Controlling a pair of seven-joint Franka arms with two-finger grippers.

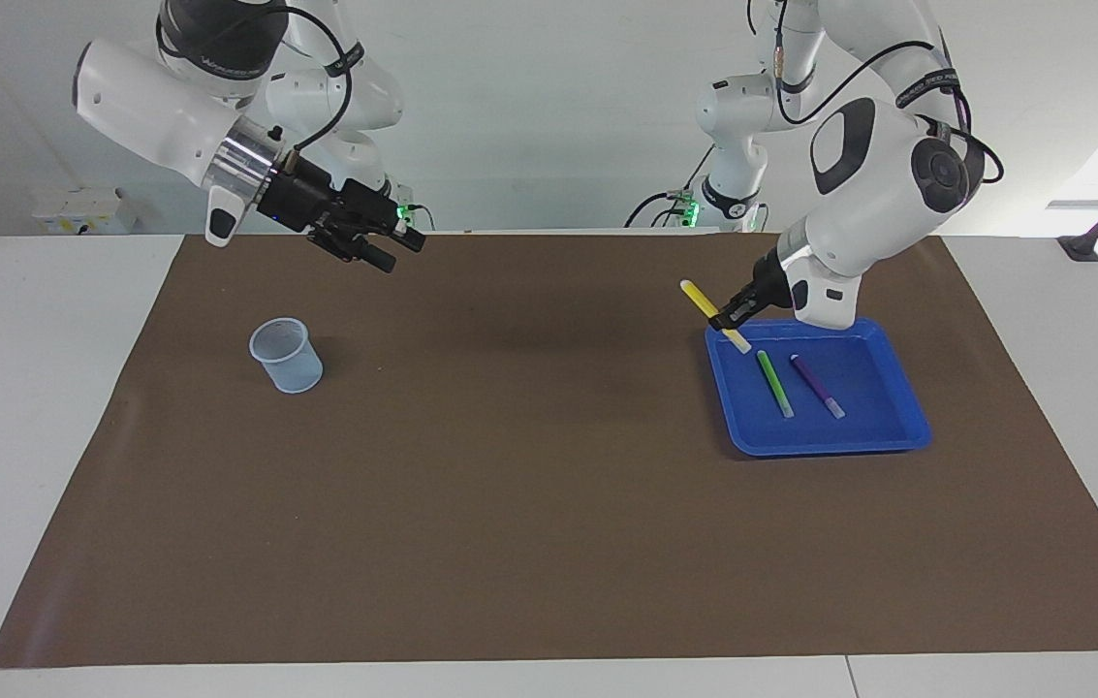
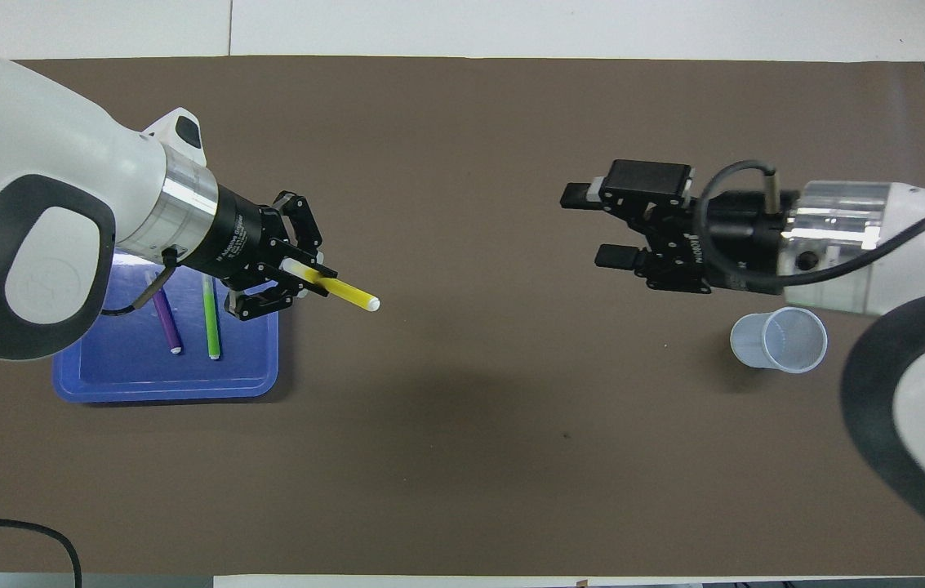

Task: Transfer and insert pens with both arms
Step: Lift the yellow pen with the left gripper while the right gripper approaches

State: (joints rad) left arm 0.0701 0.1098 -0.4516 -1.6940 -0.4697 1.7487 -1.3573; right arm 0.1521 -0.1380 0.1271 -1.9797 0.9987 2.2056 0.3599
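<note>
My left gripper [image 1: 732,317] is shut on the yellow pen [image 1: 701,298] and holds it tilted in the air over the edge of the blue tray [image 1: 883,441]. In the overhead view the left gripper [image 2: 296,279] holds the yellow pen [image 2: 346,293] pointing toward the table's middle. The green pen [image 1: 773,383] and the purple pen [image 1: 816,385] lie side by side in the tray, also seen from overhead: purple pen, green pen. My right gripper [image 1: 392,250] is open and empty in the air, over the mat near the cup; in the overhead view it [image 2: 593,226] points toward the left arm.
A clear plastic cup [image 1: 287,355] stands upright on the brown mat [image 1: 529,504] at the right arm's end; it shows in the overhead view too [image 2: 780,340]. The blue tray [image 2: 152,384] sits at the left arm's end. The bases of my two arms stand at the table's robot edge.
</note>
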